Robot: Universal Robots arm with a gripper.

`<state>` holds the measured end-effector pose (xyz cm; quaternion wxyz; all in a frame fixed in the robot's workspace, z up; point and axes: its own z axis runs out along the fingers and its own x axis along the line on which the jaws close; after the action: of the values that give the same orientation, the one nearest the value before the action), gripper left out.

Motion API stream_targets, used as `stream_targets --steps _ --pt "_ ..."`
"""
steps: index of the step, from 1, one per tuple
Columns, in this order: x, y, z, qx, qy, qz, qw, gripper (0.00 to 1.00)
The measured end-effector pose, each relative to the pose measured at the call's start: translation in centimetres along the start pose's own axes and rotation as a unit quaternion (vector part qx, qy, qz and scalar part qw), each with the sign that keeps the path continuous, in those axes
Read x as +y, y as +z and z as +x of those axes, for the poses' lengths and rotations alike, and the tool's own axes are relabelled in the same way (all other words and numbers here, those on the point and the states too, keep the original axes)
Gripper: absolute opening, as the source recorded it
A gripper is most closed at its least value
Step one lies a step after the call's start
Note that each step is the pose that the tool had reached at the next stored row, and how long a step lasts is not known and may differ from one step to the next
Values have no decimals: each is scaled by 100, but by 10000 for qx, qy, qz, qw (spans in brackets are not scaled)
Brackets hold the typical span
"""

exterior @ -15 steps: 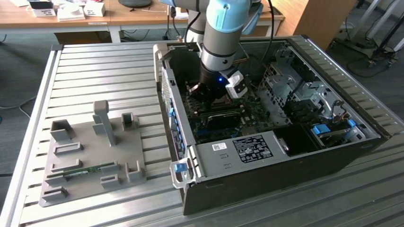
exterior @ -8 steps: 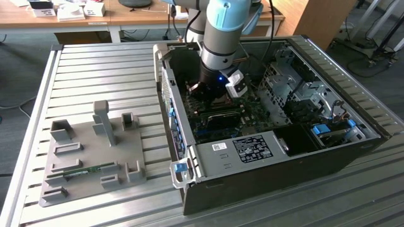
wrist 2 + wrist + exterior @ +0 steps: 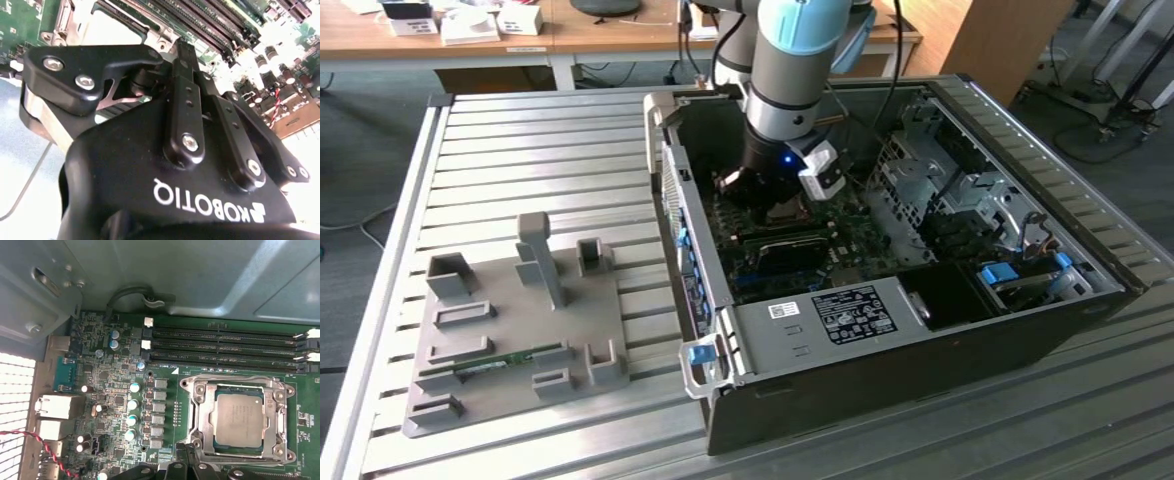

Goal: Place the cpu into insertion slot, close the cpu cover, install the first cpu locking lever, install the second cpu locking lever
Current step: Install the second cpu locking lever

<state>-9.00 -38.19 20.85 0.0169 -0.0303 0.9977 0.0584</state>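
The cpu (image 3: 239,420), a pale silvery square, lies in its socket on the green motherboard (image 3: 115,390). The cpu cover (image 3: 200,415), a silvery metal frame, lies flat around it. My gripper (image 3: 190,452) is at the socket's edge, its dark fingertips together with nothing between them. In the second wrist view my gripper (image 3: 181,50) reaches toward the bright socket area (image 3: 110,30). In the exterior view my gripper (image 3: 767,195) is down inside the open computer case (image 3: 881,340), over the board. I can make out the locking levers.
Memory slots (image 3: 225,345) run beside the socket, and capacitors (image 3: 134,405) stand near it. The case wall (image 3: 200,275) rises close behind the board. A grey fixture plate (image 3: 507,330) with upright blocks lies on the slatted table (image 3: 520,150) at the exterior view's left.
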Motion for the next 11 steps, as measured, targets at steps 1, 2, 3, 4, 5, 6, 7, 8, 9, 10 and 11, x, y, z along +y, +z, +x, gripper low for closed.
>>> stream_targets --steps 1,2,3,4,5,6,7,8,9,10,11 --pt "2 -19 -1 0 0 0 10000 11" --pt "4 -36 -1 0 0 0 10000 11" --pt "6 -53 -2 0 0 1 10000 11" --pt "8 -65 -3 0 0 0 10000 11" --pt "8 -67 -3 0 0 0 10000 11" --pt "8 -68 -3 0 0 0 10000 11" --pt "8 -67 -3 -1 0 -1 10000 11" --pt "8 -68 -3 -1 0 -1 10000 11" --pt "8 -68 -4 0 -1 -1 10000 11" --pt "7 -67 -8 0 -1 -2 10000 11" --pt "8 -66 -17 1 0 -2 10000 11"
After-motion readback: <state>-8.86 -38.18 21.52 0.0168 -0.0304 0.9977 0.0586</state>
